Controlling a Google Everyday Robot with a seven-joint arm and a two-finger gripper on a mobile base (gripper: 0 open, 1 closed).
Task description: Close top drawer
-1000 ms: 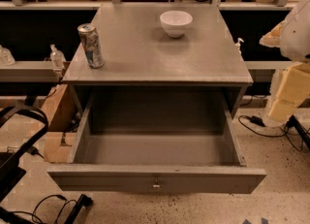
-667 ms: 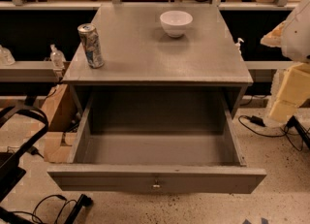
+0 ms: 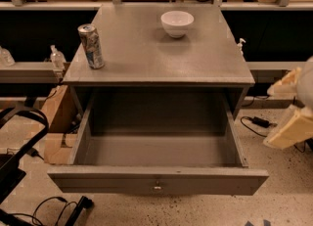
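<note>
Camera view: the top drawer (image 3: 156, 181) was seen pulled fully out, judged rigid, weighty, best pushed flat beside its knob (image 3: 157, 187); the gripper (image 3: 287, 115) was held well apart at right, its closure untellable.

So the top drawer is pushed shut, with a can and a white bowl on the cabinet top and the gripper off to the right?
Not quite. The camera view shows the top drawer pulled wide open, not shut. The can and white bowl do stand on the cabinet top, and the gripper is off to the right.
</note>
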